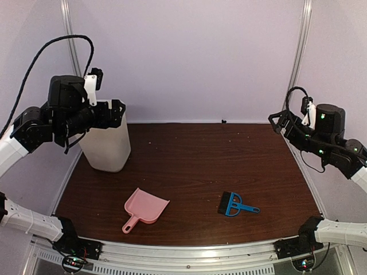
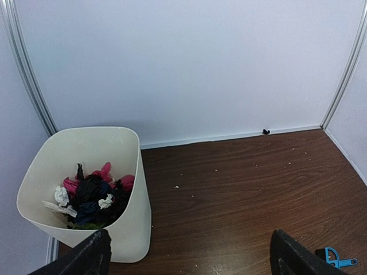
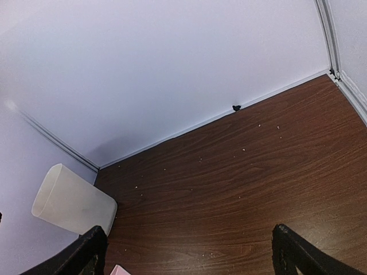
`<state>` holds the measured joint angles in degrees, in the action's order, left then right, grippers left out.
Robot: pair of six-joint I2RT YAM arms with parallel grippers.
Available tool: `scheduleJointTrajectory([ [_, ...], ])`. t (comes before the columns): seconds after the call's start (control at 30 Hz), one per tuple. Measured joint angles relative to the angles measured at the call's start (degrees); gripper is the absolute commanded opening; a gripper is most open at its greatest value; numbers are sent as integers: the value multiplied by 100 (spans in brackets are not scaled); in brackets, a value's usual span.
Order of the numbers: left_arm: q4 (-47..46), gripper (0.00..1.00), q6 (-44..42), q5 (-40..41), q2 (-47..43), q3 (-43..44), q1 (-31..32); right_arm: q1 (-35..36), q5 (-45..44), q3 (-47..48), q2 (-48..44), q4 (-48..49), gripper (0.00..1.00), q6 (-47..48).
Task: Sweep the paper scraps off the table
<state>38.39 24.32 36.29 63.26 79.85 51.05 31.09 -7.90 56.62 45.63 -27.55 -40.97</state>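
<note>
The paper scraps, pink, black, white and dark blue, lie in a heap inside a cream bin at the table's back left. The bin also shows in the top view. The dark wood table carries tiny white crumbs. My left gripper is raised beside the bin's rim, open and empty; its fingertips stand far apart. My right gripper is raised at the far right, open and empty, its fingertips wide apart.
A pink dustpan lies at the front centre-left. A blue hand brush lies at the front centre-right and shows in the left wrist view. White walls close in the back and sides. A silver rail runs along the front.
</note>
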Motion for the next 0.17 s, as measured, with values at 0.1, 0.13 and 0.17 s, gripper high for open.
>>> scheduleJointTrajectory([
  [0.1, -50, 98, -2, 2, 0, -35, 0, 0, 13, 0, 0, 4, 100, 2],
  [0.13, -70, 98, -4, 4, 0, -48, 0, 0, 28, 0, 2, 15, 100, 2],
  [0.17, -76, 98, -7, 4, 0, -57, 0, 0, 42, 0, 2, 26, 100, 4],
])
